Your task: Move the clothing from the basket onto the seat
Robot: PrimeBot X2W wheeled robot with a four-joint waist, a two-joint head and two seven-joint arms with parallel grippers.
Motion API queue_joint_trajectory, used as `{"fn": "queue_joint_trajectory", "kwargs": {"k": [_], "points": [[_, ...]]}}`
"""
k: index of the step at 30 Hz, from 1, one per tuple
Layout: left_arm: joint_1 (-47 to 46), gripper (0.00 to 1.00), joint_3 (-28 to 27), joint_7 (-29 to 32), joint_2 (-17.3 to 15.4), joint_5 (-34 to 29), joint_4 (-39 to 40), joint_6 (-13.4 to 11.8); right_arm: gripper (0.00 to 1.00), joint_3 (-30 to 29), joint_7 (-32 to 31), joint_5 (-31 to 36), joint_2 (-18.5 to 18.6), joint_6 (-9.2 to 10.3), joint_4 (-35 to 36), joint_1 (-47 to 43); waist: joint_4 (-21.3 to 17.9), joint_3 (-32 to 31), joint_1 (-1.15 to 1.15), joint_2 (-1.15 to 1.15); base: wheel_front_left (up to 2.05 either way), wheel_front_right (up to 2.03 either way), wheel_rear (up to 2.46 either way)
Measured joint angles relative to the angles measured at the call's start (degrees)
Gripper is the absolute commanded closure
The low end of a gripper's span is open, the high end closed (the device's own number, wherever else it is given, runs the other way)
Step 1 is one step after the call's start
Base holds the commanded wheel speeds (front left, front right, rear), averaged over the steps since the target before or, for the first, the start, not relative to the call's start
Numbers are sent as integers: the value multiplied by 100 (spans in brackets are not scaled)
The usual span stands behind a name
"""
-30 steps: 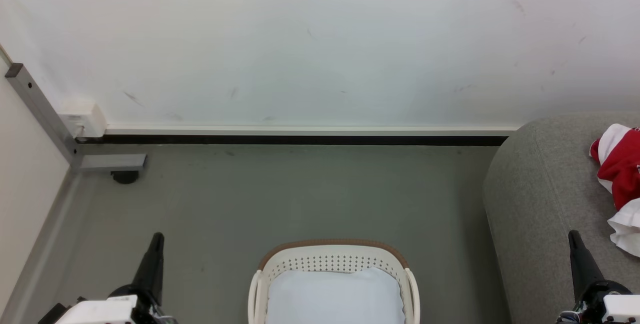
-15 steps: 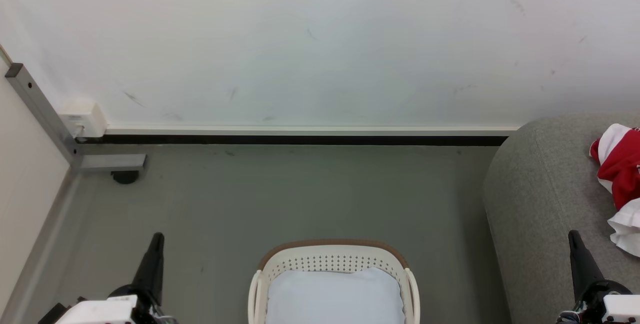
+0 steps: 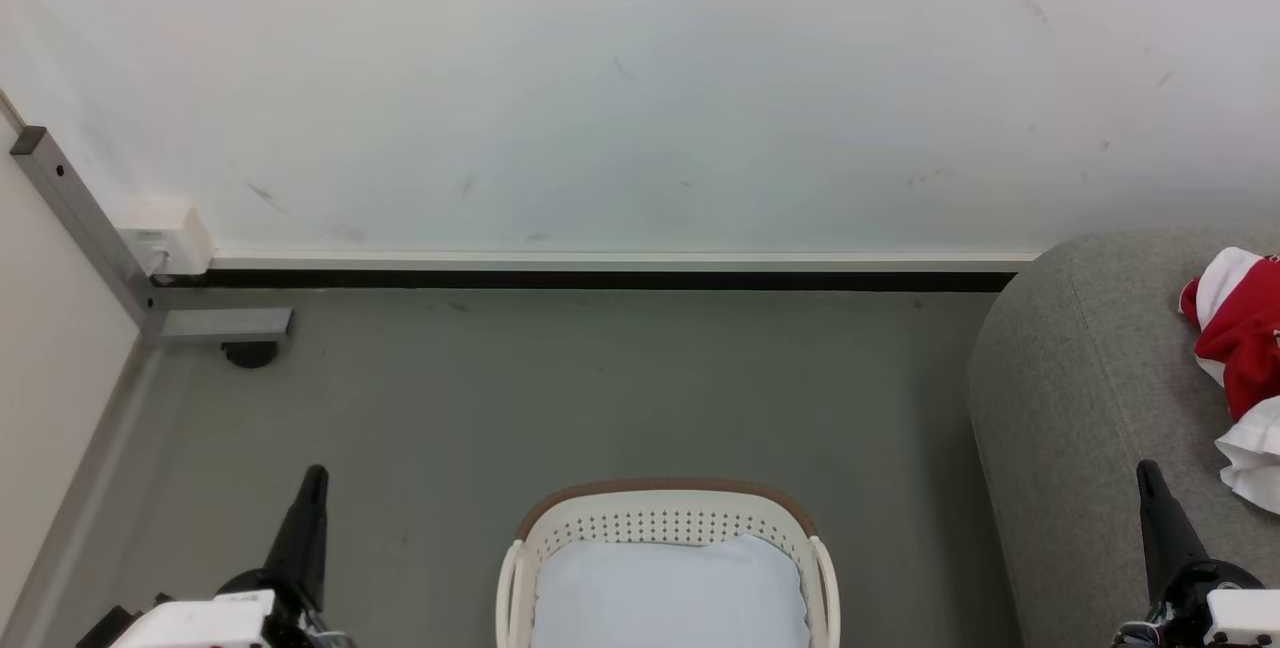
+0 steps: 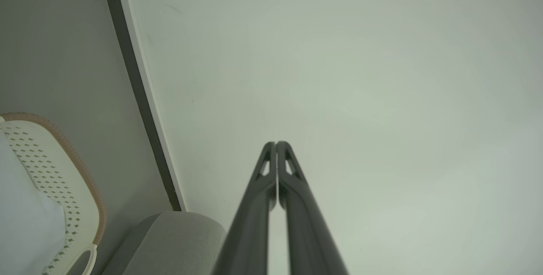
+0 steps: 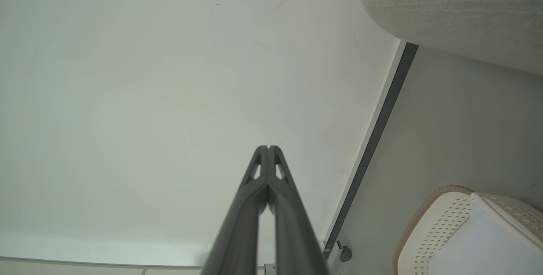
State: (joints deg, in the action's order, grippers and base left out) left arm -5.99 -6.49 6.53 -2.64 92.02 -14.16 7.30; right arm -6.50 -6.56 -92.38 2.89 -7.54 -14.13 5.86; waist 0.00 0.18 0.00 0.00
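Note:
The white perforated basket (image 3: 665, 520) with a brown rim stands on the floor at the bottom centre of the head view, holding a pale blue-white cushion (image 3: 668, 593). Red clothing with white trim (image 3: 1240, 333) lies on the grey seat (image 3: 1080, 408) at the right edge. My left gripper (image 3: 312, 476) points up at the lower left, left of the basket, shut with nothing in it. Low on the right, over the seat's front, my right gripper (image 3: 1146, 469) is shut and holds nothing. Each wrist view shows its fingertips (image 4: 276, 144) (image 5: 268, 148) pressed together, with the basket (image 4: 63, 173) (image 5: 441, 220) off to one side.
A white wall (image 3: 640, 88) with a dark skirting strip runs across the back. A grey metal post and foot bracket (image 3: 215, 325) with a white box (image 3: 165, 236) stand in the far left corner. Grey floor (image 3: 600, 388) lies between the basket and the wall.

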Motion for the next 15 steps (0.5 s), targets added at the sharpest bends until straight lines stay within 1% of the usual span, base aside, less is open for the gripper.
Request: {"fn": "queue_joint_trajectory", "kwargs": {"k": [15], "points": [[0,100,0,0,-1,0,0,0,100,-1,0,0,-1,0,1,0,0,0,0,0,0,0,0]]}}
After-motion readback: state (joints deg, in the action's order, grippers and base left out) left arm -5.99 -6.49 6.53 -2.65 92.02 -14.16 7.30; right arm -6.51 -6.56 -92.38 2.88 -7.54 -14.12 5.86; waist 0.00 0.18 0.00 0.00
